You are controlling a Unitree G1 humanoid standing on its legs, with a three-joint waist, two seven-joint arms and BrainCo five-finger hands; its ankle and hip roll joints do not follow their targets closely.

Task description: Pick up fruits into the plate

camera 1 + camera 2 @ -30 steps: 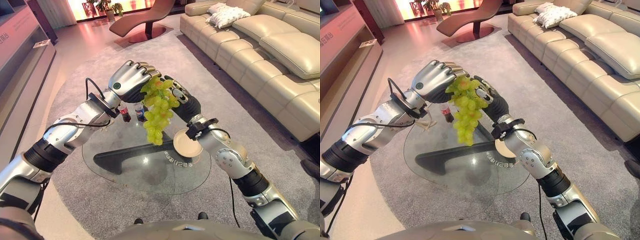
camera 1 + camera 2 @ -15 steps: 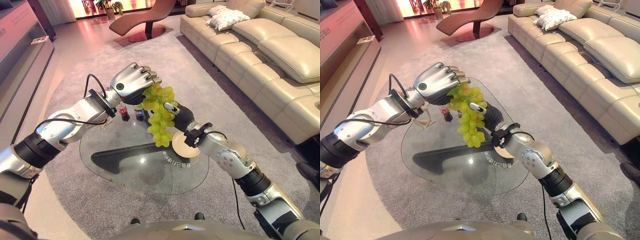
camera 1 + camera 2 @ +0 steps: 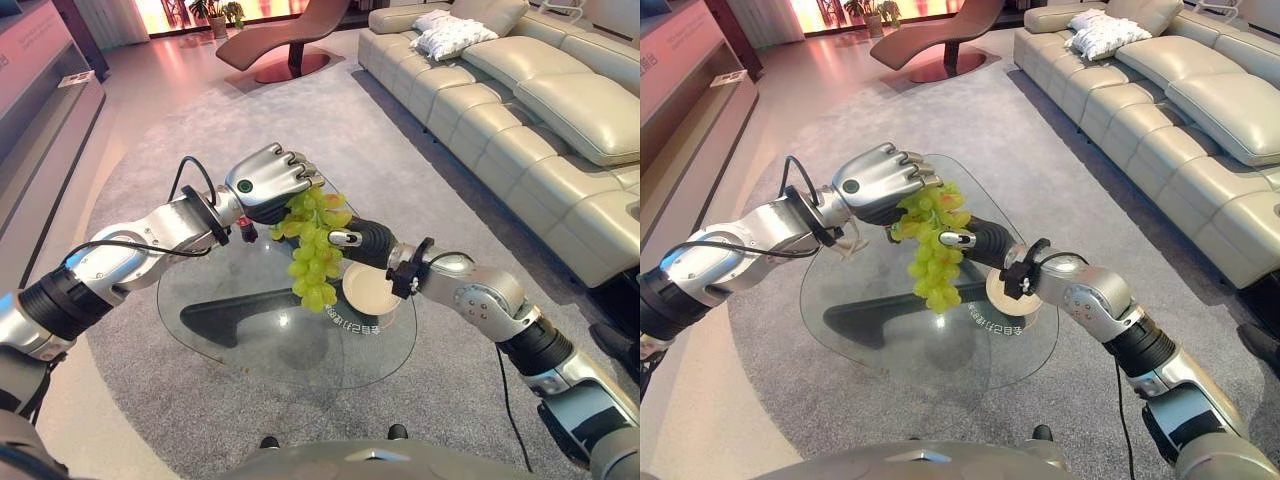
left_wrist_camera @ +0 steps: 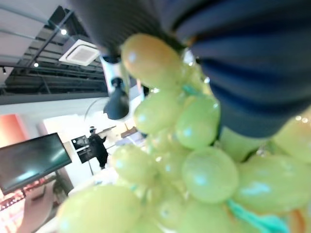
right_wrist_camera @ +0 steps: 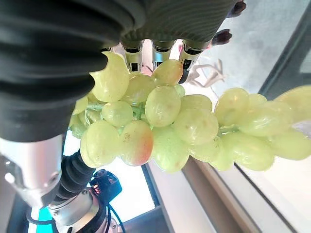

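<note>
Left eye view: grapes (image 3: 312,245) apparently hanging vertically

You had a bright room. The strongest light came from the lit wall at the far end, which glowed pink and orange, and it laid a warm sheen over the floor (image 3: 160,70) before it. The sofa (image 3: 560,110) was evenly lit, with soft shadows in its seams. The glass table (image 3: 230,345) threw back one small white glint, and the left hand (image 3: 262,178) carried soft highlights on its silver back. In the left wrist view the grapes (image 4: 194,179) hung against a mostly dark ceiling dotted with spot lamps (image 4: 63,31).
</note>
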